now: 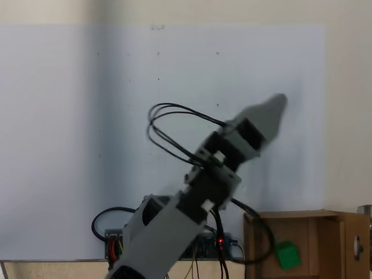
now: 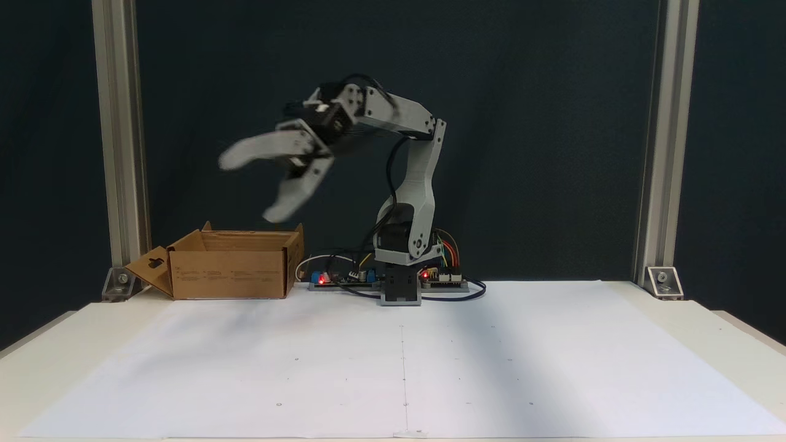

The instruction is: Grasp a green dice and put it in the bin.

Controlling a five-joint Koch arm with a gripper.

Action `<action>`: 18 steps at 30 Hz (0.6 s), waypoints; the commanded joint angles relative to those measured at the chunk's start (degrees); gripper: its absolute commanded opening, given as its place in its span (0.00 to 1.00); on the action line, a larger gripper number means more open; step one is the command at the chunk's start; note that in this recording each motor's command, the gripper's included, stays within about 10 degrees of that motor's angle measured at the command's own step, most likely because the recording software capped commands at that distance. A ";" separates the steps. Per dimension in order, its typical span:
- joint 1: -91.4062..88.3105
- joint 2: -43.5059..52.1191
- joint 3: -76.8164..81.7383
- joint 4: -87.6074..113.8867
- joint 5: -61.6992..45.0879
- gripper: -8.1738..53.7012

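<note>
Fingers (image 2: 245, 187) spread apart above the white sheet; green dice (image 1: 287, 255) lies inside the bin.

Green dice (image 1: 287, 256): small bright green cube, edges rounded, sat tilted inside the bin (image 1: 325, 216), on its floor near the left inner wall as the fixed view from above showed it; pips too faint to read. Nothing touched the cube. Bin: brown cardboard box, open at the top, flaps upright, one flap with a hand-slot cutout folded outward at the left in the front fixed view (image 2: 230, 270). It stood upright on the desk (image 2: 552, 368) at the rear left edge of the white sheet in that view, faint print on its front wall. The cube was hidden behind the box wall from the front.
</note>
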 commanded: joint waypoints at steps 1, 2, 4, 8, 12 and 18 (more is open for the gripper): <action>-2.29 1.76 -1.76 -6.77 2.29 0.83; -4.83 1.93 -0.35 -7.29 2.37 0.83; -7.47 2.20 2.99 -10.18 2.37 0.83; -12.66 4.04 13.27 -17.38 2.29 0.83; -15.47 5.71 20.30 -24.50 2.29 0.83; -21.80 9.32 24.52 -33.82 2.37 0.83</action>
